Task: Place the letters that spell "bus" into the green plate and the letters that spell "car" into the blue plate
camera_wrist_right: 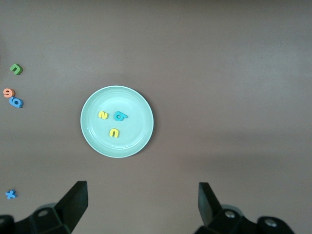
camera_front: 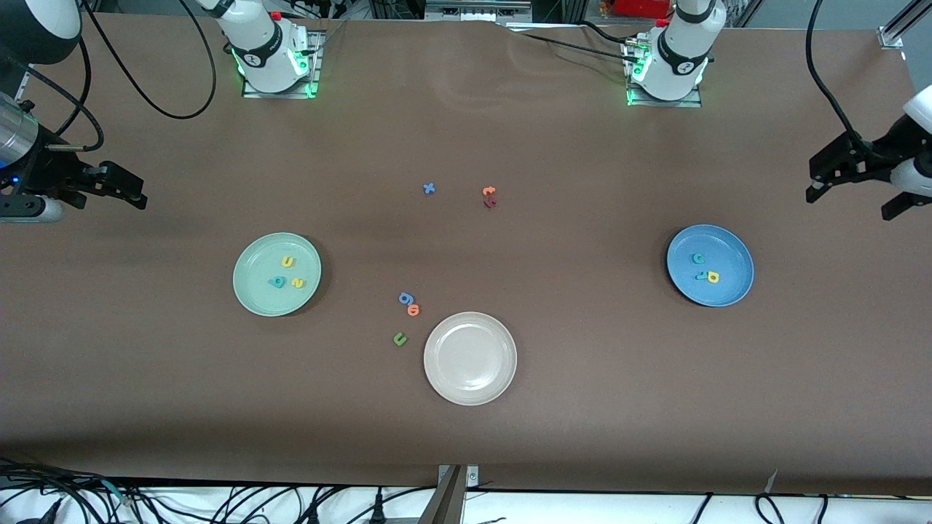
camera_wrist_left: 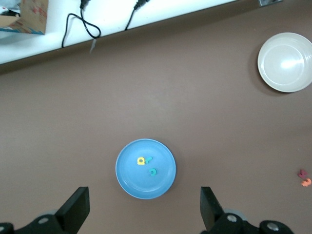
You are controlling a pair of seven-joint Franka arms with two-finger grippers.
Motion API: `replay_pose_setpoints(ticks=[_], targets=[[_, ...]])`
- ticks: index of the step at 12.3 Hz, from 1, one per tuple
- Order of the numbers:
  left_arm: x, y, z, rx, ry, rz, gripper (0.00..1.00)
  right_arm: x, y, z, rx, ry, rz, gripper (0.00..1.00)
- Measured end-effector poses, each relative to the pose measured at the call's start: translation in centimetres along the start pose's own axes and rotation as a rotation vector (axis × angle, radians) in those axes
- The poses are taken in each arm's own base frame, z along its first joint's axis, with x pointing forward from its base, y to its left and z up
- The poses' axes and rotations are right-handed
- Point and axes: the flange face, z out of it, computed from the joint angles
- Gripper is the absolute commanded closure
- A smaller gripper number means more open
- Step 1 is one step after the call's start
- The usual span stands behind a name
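Here the brown table (camera_front: 466, 145) carries everything, and the right arm waits while the left one moves, both drawn back to its two ends; the right gripper (camera_front: 116, 191) hangs over the edge at the right arm's end, its jaws spread wide and holding nothing; the left gripper (camera_front: 852, 178) hangs over the edge at the left arm's end, its jaws likewise wide and empty.

Three plates of like size follow — the beige plate (camera_front: 470, 393) lies nearest the front edge, about midway along it, with nothing in it; the green plate (camera_front: 251, 298) sits toward the right arm's end, and the blue plate (camera_front: 735, 287) toward the left arm's end, both a little farther from the front edge than the beige one.

Smallest are the foam letters; in the green plate lie the yellow u (camera_front: 288, 262), the teal b (camera_front: 277, 282) and the yellow s (camera_front: 297, 282), close together but apart; in the blue plate lie the teal c (camera_front: 697, 257), the teal r (camera_front: 702, 276) and the yellow a (camera_front: 713, 276), the last two just beside each other.

Loose on the table: a blue g (camera_front: 405, 298) touching an orange e (camera_front: 413, 310), and a dark green u (camera_front: 400, 338) near the beige plate's rim; toward the table's middle, a blue x (camera_front: 429, 188), and an orange t (camera_front: 488, 191) against a dark red letter (camera_front: 491, 202).
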Motion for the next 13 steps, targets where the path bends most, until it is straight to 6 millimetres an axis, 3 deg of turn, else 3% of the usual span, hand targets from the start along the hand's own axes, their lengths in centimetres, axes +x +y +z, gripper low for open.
replay_pose_setpoints(ticks=[5, 13], targets=[[-2.1, 2.3, -0.1, -0.014, -0.066, -0.151, 0.0, 0.0, 0.0, 0.0, 0.0, 0.0, -0.001, 0.0], [-2.1, 2.0, 0.7, -0.015, -0.1, -0.188, 0.0, 0.0, -0.1, 0.0, 0.0, 0.0, -0.004, 0.0]])
